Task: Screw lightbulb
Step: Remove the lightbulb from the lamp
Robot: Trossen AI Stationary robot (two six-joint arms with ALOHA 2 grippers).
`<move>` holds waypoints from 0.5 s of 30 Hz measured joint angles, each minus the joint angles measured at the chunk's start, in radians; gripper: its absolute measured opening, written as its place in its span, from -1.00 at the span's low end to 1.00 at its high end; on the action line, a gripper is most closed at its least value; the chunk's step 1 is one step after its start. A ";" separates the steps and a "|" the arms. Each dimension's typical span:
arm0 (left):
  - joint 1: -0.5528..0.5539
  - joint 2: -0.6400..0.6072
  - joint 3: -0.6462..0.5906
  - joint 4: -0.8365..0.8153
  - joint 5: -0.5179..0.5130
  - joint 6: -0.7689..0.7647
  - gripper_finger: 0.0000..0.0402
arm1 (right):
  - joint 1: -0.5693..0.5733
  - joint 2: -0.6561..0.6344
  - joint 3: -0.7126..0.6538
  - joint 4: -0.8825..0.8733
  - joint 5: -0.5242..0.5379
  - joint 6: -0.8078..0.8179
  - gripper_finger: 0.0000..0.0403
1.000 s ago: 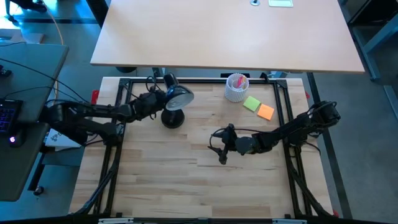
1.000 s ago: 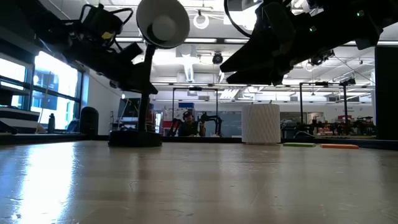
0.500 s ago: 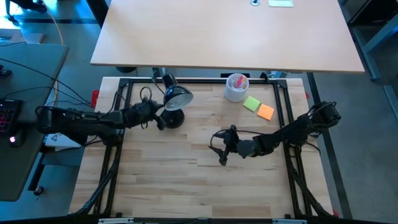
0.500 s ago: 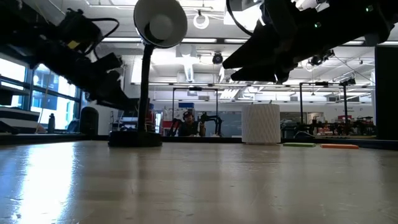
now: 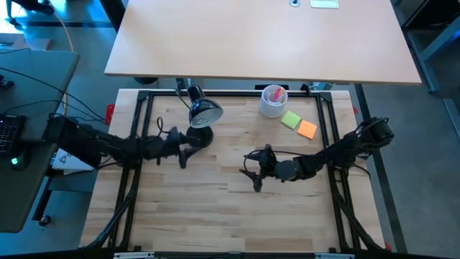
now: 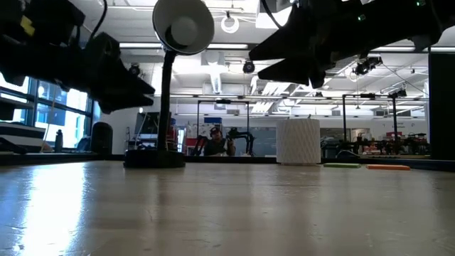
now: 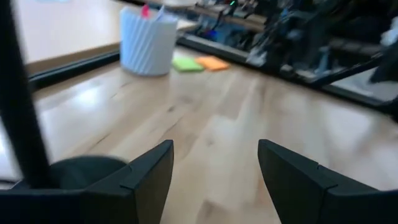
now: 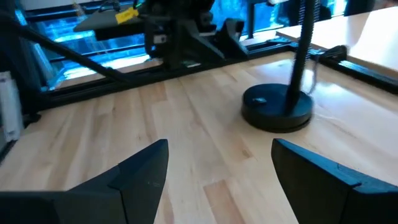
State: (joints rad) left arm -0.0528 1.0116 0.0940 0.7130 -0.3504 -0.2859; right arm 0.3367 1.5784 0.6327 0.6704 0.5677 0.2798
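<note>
Two dark arms are reaching over the table [image 5: 215, 216], each ending in one gripper: the left gripper [image 5: 181, 152] and the right gripper [image 5: 253, 170]. One black desk lamp [image 5: 201, 122] is standing there with one lightbulb [image 6: 186, 28] sitting in its shade. One white ribbed cup [image 5: 273, 101] and two sticky notes, one green [image 5: 290, 119] and one orange [image 5: 307, 129], are lying nearby.

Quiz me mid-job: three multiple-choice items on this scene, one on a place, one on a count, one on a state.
1. Where is the bulb?
A. inside the lamp shade
B. on the table
C. in the right gripper

2. How many sticky notes lie by the cup?
A. one
B. two
C. four

3. The left gripper is:
A. shut on the bulb
B. shut, empty
C. open, empty

Key:
1 A: the bulb shows white inside the shade.
2 B: a green note and an orange note lie beside the cup.
3 C: the left gripper shows bare table between its spread fingers.
</note>
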 joint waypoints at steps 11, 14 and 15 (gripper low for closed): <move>-0.156 0.069 0.005 0.177 -0.167 0.039 0.14 | -0.050 0.000 0.000 -0.004 -0.099 -0.125 0.41; -0.169 0.093 0.016 0.176 -0.197 0.036 0.14 | -0.062 0.000 0.000 -0.003 -0.113 -0.137 0.41; -0.171 0.101 0.021 0.176 -0.205 0.036 0.14 | -0.063 0.000 0.000 -0.001 -0.114 -0.147 0.41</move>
State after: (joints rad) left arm -0.2238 1.1123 0.1150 0.8889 -0.5551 -0.2503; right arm 0.2740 1.5784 0.6331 0.6698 0.4538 0.1329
